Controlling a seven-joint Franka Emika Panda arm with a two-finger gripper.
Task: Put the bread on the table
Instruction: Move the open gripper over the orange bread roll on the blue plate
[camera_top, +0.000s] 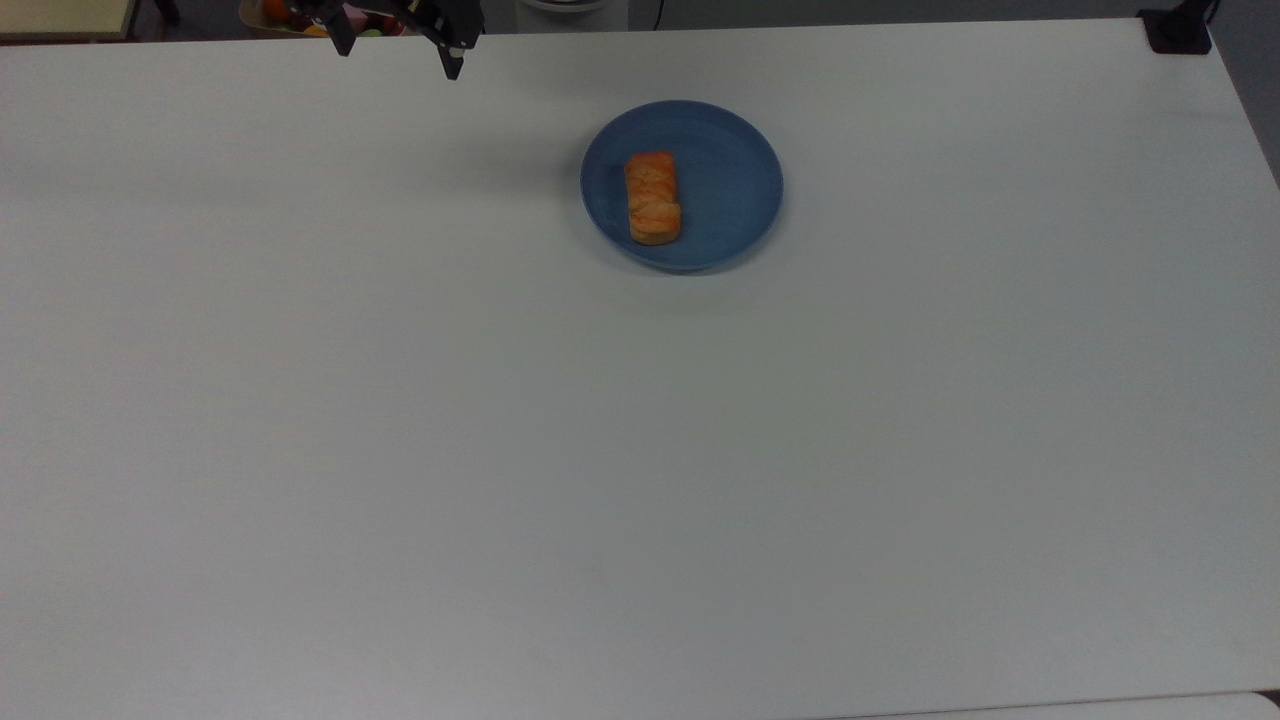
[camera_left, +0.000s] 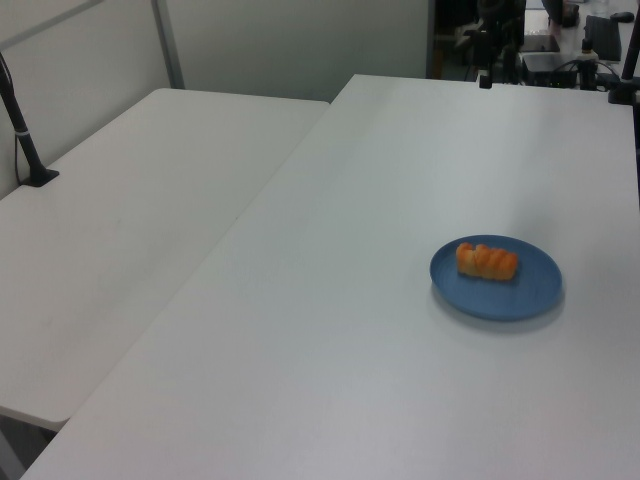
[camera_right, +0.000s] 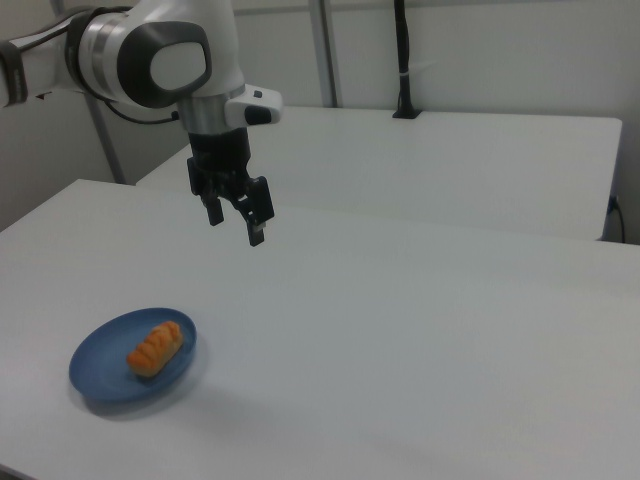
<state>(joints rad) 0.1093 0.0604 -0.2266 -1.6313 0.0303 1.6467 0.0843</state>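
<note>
The bread (camera_top: 653, 197), a small golden-orange ridged bun, lies on a round blue plate (camera_top: 730, 200) on the white table (camera_top: 640, 450). It sits on the plate's left half in the top view. The left view shows the bread (camera_left: 487, 261) on the plate (camera_left: 510, 290) at its right, and the right view shows the bread (camera_right: 156, 347) on the plate (camera_right: 105, 365) at its lower left. My gripper (camera_top: 398, 62) hangs at the top view's upper left, well apart from the plate. In the right view the gripper (camera_right: 235, 229) hovers high above the table, open and holding nothing.
A second white table (camera_left: 130, 240) adjoins on the left view's left, with a black clamp post (camera_left: 25, 150) on it. Another black clamp (camera_top: 1178, 30) sits at the top view's far right corner. Colourful clutter (camera_top: 300, 18) lies beyond the table's far edge.
</note>
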